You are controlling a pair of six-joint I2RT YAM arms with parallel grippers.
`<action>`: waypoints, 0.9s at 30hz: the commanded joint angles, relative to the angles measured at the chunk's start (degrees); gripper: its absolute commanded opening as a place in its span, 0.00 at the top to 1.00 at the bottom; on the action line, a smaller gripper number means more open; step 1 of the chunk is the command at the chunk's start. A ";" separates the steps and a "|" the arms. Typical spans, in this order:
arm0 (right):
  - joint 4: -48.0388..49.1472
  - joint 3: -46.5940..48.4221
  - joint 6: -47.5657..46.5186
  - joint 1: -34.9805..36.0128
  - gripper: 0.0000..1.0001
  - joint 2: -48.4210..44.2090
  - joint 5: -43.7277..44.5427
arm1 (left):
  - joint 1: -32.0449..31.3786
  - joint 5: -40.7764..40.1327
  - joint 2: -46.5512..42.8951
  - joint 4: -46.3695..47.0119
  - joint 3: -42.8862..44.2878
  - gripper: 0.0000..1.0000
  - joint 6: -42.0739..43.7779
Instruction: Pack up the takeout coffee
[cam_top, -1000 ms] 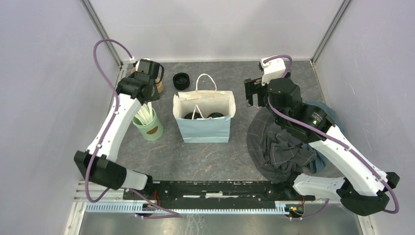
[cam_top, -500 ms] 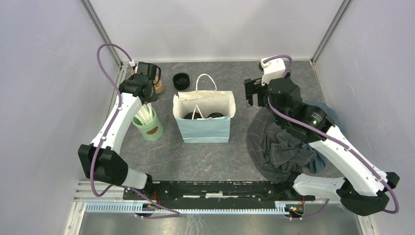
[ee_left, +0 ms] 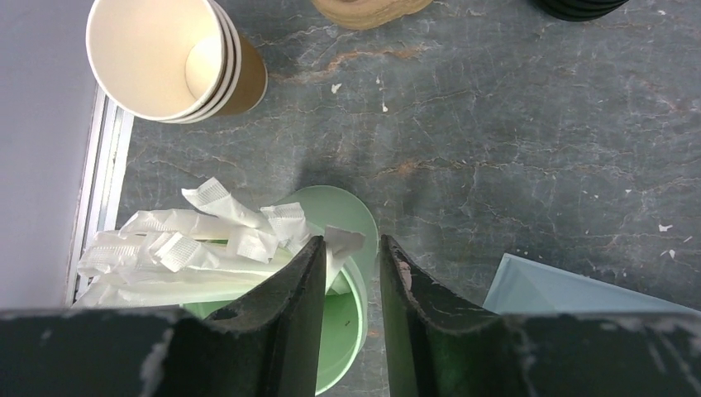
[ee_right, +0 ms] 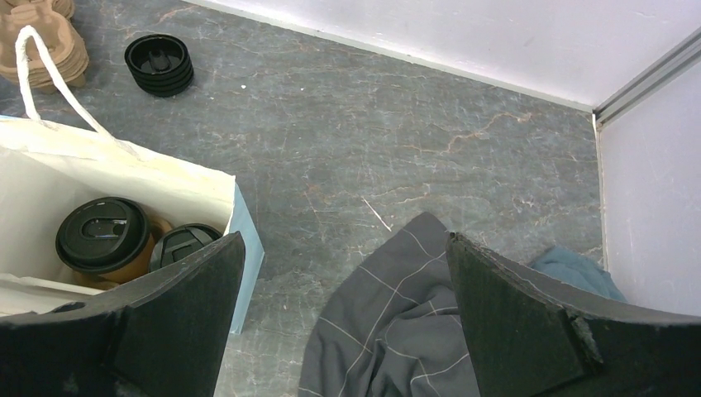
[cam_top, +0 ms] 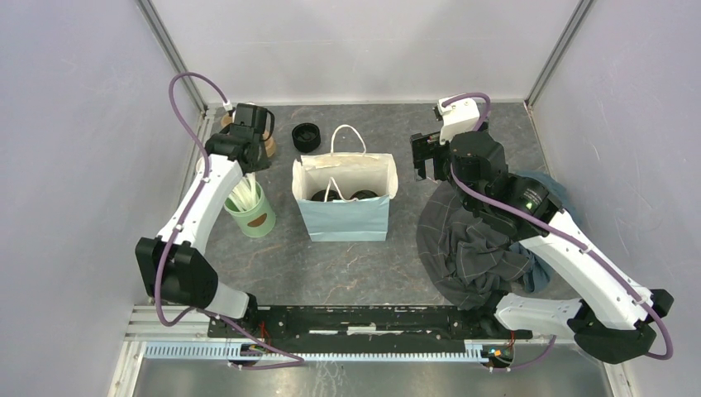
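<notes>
Takeout coffee (ee_right: pixel 102 236), two brown paper cups under black sip lids, stood side by side and touching inside the pale blue paper bag (cam_top: pixel 343 219) at the middle of the bench (ee_right: pixel 372 141). Both lids appeared seated and the cups stood upright or nearly so, one partly hidden by the bag wall. Packing of the cups themselves was judged complete. The left arm (cam_top: pixel 198 207) hung over the green cup (ee_left: pixel 340 322) of white wrapped sticks (ee_left: pixel 182 256), beside a stack of empty paper cups (ee_left: pixel 165 50). The left jaws stood narrowly parted just above one stick end, gripping nothing that could be seen. The step in hand was judged to be fetching a stick for the bag. The next move called for a short descent, closure on a single stick rather than the bunch, then a lift clear of the rim and a carry to the bag mouth. The right jaws were spread fully wide and empty, above the bench between the bag and a grey cloth (ee_right: pixel 388 331).
</notes>
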 commanded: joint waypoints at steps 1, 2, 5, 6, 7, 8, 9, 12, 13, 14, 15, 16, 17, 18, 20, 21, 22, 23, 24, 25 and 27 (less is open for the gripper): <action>0.79 0.54 0.43 -0.11 0.02 -0.29 -0.39 | 0.39 -1.53 0.94 2.18 0.93 0.62 3.54; 0.80 0.54 0.52 -0.12 0.02 -0.37 -0.43 | 0.42 -1.87 1.14 2.10 0.96 0.62 3.70; 0.84 0.54 0.43 -0.07 0.02 -0.31 -0.29 | 0.42 -2.88 1.43 1.84 1.00 0.62 4.01; 0.81 0.54 0.44 -0.08 0.02 -0.31 -0.35 | 0.43 -3.07 1.42 1.83 0.91 0.63 4.15; 0.81 0.54 0.42 -0.14 0.02 -0.31 -0.38 | 0.43 -3.14 1.44 1.83 0.81 0.64 4.27; 0.86 0.55 0.46 -0.10 0.02 -0.26 -0.43 | 0.43 -3.21 1.42 1.85 0.86 0.65 4.33; 0.93 0.54 0.48 -0.11 0.02 -0.24 -0.47 | 0.42 -3.30 1.50 1.77 0.81 0.67 4.38; 0.87 0.67 0.45 -0.11 0.02 -0.14 -0.71 | 0.43 -3.16 1.51 1.21 1.10 0.75 4.27; 0.86 0.72 0.43 -0.12 0.02 -0.09 -0.74 | 0.43 -2.77 1.46 0.59 1.53 0.78 4.17; 0.86 0.85 0.45 -0.13 0.02 -0.09 -0.75 | 0.43 -2.45 1.18 0.18 1.90 0.81 4.06; 0.93 0.81 0.42 -0.12 0.02 -0.20 -0.73 | 0.43 -2.10 0.87 -0.16 2.27 0.84 3.96; 0.87 0.81 0.48 -0.11 0.02 -0.22 -0.73 | 0.43 -1.72 0.55 -0.51 2.66 0.85 3.95; 1.00 0.81 0.46 -0.12 0.02 -0.22 -0.73 | 0.43 -1.30 0.16 -0.89 2.99 0.86 4.01; 1.07 0.81 0.49 -0.14 0.02 -0.20 -0.82 | 0.43 -1.08 -0.24 -1.44 3.45 0.88 4.08; 1.16 0.88 0.44 -0.14 0.02 -0.16 -1.13 | 0.43 0.08 -1.09 -2.73 4.89 0.90 4.38; 1.22 0.97 0.42 -0.11 0.02 -0.04 -1.29 | 0.43 0.37 -1.57 -3.71 5.80 0.91 4.38; 1.22 1.06 0.43 -0.09 0.02 0.00 -1.46 | 0.43 0.57 -2.08 -4.70 6.50 0.91 4.39; 1.29 1.14 0.44 -0.16 0.02 0.04 -1.52 | 0.43 0.58 -2.71 -5.74 7.82 0.91 4.39; 1.29 1.20 0.41 -0.11 0.02 0.04 -1.64 | 0.43 0.70 -3.19 -6.69 8.95 0.91 4.39; 1.43 1.17 0.50 -0.15 0.02 0.05 -1.60 | 0.43 0.70 -3.78 -7.91 10.11 0.91 4.39; 1.56 1.16 0.49 -0.16 0.02 0.04 -1.69 | 0.43 0.74 -4.77 -10.32 12.82 0.91 4.46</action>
